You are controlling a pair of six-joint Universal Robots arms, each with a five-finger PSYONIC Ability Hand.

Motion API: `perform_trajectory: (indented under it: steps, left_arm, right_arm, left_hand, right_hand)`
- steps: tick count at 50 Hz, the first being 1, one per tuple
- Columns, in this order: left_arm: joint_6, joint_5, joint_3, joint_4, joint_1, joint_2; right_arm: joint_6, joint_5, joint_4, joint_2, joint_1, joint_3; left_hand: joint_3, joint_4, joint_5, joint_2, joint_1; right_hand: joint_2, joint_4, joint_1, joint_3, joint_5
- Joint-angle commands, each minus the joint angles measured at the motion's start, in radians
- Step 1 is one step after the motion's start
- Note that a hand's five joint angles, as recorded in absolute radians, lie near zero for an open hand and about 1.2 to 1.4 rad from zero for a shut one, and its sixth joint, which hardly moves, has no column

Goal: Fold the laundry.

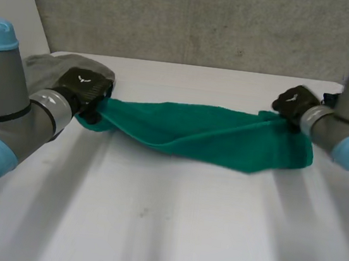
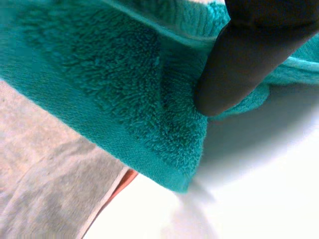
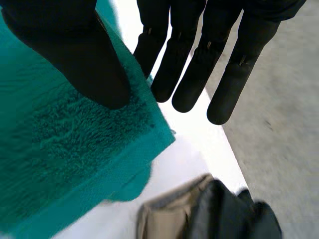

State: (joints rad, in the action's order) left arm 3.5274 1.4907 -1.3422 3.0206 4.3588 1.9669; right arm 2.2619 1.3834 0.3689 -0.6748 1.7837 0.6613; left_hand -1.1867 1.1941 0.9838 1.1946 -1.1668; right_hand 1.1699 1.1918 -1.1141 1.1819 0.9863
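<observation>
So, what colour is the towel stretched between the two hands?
Plain teal green, with no pattern; the towel and its terry pile show best in the left wrist view.

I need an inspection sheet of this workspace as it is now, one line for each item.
Surface: white table, carrying the laundry.
Job's things: green towel, stretched between both hands, sagging midway.
Clutter: grey cloth behind left hand; beige and dark clothes beside right hand.
Hands: left hand pinches one towel end; right hand pinches the other, thumb on top.
Cables: nothing seen.
Surroundings: grey wall behind the table.
</observation>
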Motion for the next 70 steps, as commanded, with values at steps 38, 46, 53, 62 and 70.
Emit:
perform_trajectory:
  steps: [38,46,53,62,70]
  left_arm:
    - [0.081,0.129,0.923,-0.154,0.013,0.219]
    - [0.036,0.092,0.753,-0.035,-0.002,0.194]
    - [0.074,0.088,0.531,-0.031,0.007,0.196]
    - [0.122,0.062,0.250,-0.026,0.018,0.276]
    - [0.171,0.011,0.132,-0.026,0.042,0.287]
  right_arm:
    - [0.370,0.060,-0.620,-0.299,-0.044,0.089]
    - [0.440,0.009,-0.875,-0.384,0.002,0.307]
    - [0.348,-0.001,-0.754,-0.332,0.036,0.392]
    - [0.219,0.000,-0.544,-0.241,0.062,0.593]
    - [0.154,0.032,-0.505,-0.209,0.060,0.695]
  left_hand:
    - [-0.210,0.202,0.238,0.202,-0.229]
    - [-0.210,0.202,0.238,0.202,-0.229]
    - [-0.210,0.202,0.238,0.202,-0.229]
    - [-0.046,0.038,0.074,0.038,-0.066]
    - [0.224,-0.231,-0.196,-0.232,0.204]
  right_hand:
    - [0.226,0.204,-0.282,0.214,0.235]
    - [0.226,0.204,-0.282,0.214,0.235]
    - [0.226,0.204,-0.282,0.214,0.235]
    - [0.226,0.204,-0.282,0.214,0.235]
    - [0.226,0.204,-0.282,0.214,0.235]
